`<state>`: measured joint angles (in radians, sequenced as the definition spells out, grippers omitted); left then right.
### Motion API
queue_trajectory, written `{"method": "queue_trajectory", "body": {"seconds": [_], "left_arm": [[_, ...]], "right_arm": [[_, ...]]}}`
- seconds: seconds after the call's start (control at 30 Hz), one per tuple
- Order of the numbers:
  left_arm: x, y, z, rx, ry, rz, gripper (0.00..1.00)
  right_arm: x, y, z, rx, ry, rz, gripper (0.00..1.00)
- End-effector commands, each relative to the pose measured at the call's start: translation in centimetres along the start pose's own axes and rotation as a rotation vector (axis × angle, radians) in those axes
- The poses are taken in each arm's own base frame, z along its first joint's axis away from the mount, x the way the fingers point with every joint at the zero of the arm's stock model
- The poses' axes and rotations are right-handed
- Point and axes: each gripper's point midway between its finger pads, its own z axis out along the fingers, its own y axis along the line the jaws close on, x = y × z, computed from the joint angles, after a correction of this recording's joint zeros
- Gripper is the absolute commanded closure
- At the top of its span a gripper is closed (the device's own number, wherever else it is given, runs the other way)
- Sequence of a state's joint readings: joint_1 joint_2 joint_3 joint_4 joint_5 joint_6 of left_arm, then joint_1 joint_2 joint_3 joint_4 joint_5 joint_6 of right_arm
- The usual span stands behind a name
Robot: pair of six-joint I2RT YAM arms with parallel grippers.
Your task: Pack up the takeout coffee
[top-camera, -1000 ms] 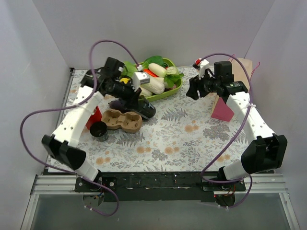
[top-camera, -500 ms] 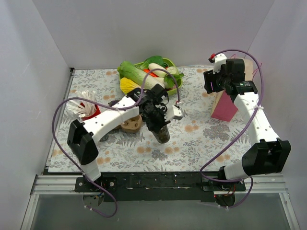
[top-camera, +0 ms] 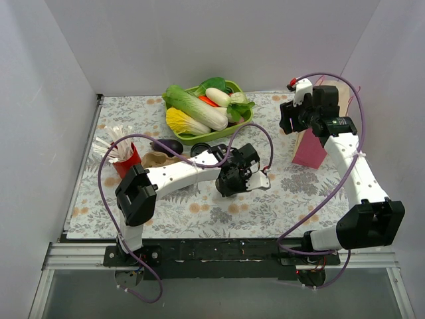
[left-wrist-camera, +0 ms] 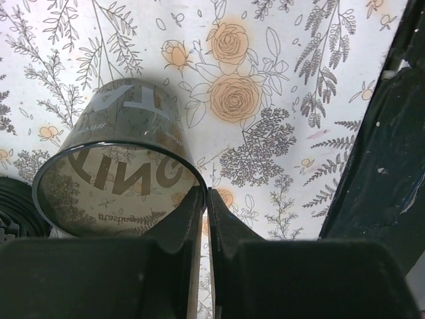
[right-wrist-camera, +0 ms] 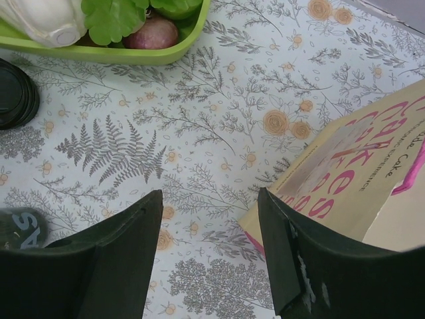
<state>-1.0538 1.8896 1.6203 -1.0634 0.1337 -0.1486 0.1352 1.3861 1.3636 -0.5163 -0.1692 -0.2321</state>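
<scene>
**The left gripper [left-wrist-camera: 204,197] pinches the takeout coffee [left-wrist-camera: 126,123]**

Its fingers are squeezed together on the cup's rim. The cup has no lid on and is near the middle of the table [top-camera: 265,212]. The right gripper [right-wrist-camera: 209,197] is by the far right corner, with its fingers apart, holding nothing.

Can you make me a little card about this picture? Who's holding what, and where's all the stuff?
left gripper: shut, pinching the rim of the coffee cup
coffee cup: dark, lid off
black lid: lying on the table by the green tray
right gripper: open, holding nothing, next to the pink bag
green tray: full of vegetables, at the back
red cup: white straws inside, on the left side
</scene>
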Motion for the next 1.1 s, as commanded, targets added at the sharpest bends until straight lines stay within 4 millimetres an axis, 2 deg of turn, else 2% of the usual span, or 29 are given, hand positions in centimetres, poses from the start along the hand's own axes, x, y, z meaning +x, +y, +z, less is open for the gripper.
{"method": "queue_trajectory", "body": {"seconds": [0.0,0.1,0.13,0.17,0.23,0.53,0.63,0.73,0.93,1.07], "left_arm": [[-0.5,0.8,-1.1,-0.053,-0.029,-0.013,1.0],[-1.2,0.5,-1.7,-0.029,-0.036,-0.013,1.0],[-0.8,0.2,-1.5,-0.003,-0.011,-0.023,1.0],[-1.4,0.2,-2.1,0.004,-0.023,-0.022,1.0],[-0.9,-0.3,-2.1,0.032,0.014,-0.03,1.0],[0.2,-0.1,-0.9,0.04,0.099,-0.052,1.0],[-0.1,-0.2,-0.8,0.049,0.093,-0.06,1.0],[-0.5,-0.1,-1.0,0.042,0.076,-0.061,0.93],[-1.5,0.5,-1.9,0.019,0.045,-0.059,0.89],[-1.6,0.2,-1.8,0.031,0.044,-0.06,0.76]], "right_arm": [[-0.9,0.8,-0.8,-0.026,-0.056,0.009,0.33],[-1.1,0.7,-1.0,-0.023,-0.062,0.008,0.33],[-1.2,0.8,-1.2,-0.026,-0.064,0.007,0.33],[-1.2,0.9,-1.2,-0.029,-0.064,0.006,0.33],[-0.9,1.1,-1.3,-0.039,-0.055,0.009,0.34],[0.4,1.9,-1.4,-0.067,-0.039,0.021,0.33],[0.7,2.0,-1.4,-0.069,-0.037,0.02,0.34],[0.7,2.0,-1.5,-0.067,-0.039,0.018,0.33],[0.6,2.1,-1.6,-0.069,-0.046,0.019,0.33],[0.8,2.3,-1.7,-0.078,-0.047,0.027,0.34]]}}
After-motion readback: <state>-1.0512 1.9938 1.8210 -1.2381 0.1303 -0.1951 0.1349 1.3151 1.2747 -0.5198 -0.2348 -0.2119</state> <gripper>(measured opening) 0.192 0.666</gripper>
